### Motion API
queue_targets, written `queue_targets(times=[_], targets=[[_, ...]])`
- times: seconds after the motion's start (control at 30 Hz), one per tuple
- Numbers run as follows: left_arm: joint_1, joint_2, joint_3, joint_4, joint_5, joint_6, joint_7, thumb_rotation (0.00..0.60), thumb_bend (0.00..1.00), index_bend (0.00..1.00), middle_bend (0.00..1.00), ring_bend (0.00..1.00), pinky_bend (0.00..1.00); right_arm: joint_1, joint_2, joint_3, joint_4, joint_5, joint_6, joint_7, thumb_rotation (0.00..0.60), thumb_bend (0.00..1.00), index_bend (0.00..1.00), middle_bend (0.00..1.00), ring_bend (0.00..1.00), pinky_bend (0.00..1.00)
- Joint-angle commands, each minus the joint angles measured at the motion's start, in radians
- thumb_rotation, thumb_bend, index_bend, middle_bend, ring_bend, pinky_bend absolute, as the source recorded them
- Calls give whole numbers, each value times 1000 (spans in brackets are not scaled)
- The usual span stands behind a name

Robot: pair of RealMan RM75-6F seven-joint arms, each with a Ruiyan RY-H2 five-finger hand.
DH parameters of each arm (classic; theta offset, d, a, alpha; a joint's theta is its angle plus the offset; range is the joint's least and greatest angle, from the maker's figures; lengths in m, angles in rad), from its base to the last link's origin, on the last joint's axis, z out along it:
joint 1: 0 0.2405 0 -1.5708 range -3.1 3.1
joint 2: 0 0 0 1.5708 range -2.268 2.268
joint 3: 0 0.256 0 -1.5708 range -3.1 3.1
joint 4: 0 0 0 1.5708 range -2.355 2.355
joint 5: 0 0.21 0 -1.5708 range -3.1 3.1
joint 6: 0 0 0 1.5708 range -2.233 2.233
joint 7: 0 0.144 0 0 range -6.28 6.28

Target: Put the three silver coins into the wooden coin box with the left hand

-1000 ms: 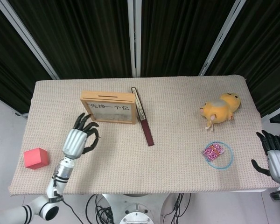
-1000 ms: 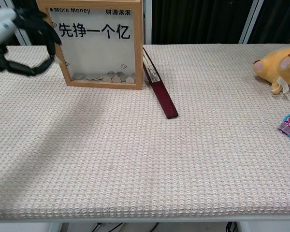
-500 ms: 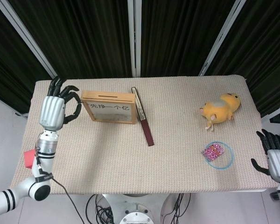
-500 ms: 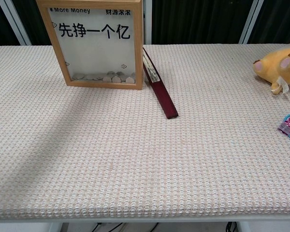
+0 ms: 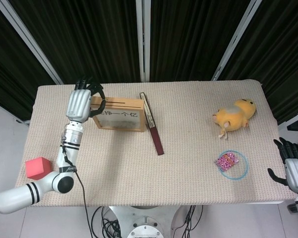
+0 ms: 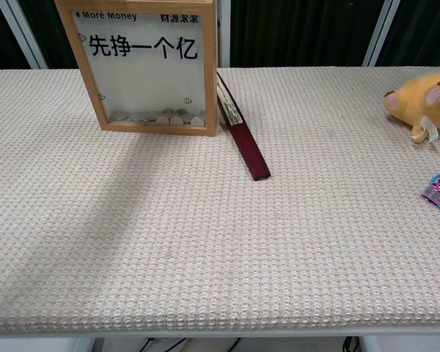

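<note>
Wooden coin box (image 5: pixel 116 113); left hand (image 5: pixel 82 102) over its left edge.

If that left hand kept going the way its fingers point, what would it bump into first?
Probably the dark curtain behind the table: the left hand hangs over the coin box's left end, fingers pointing past it. Height above it is unclear.

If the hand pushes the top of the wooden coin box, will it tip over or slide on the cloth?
The wooden coin box stands upright and looks thin from front to back in the head view, so a push near its top would probably tip it rather than slide it. The woven table cover looks rough, likely resisting sliding. The coins lying at its bottom may steady it slightly.
</note>
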Motion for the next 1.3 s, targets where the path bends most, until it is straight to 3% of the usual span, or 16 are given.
queue_targets(times=[0.03,0.57,1.13,1.2,1.3], targets=[[-6,-9,11,8,-3,-1,0,600,439,621,331,93,36,1,-3,-2,6,-1,-4,4,600,241,0,0,0,0],[-56,-57,33,91,8,-8,-37,600,439,628,331,93,36,-2,-4,-3,18,-1,-1,15,600,242,0,0,0,0],[-66,-58,50,103,-13,-18,-48,600,439,630,333,93,36,0,-6,-2,26,0,-5,21,600,242,0,0,0,0],[-65,-59,53,108,-19,-22,-51,600,435,594,333,93,35,0,-7,-2,27,0,-5,22,600,242,0,0,0,0],[-63,-58,56,110,-22,-26,-61,600,416,385,327,93,31,-1,-7,-2,27,0,-4,22,600,242,0,0,0,0]])
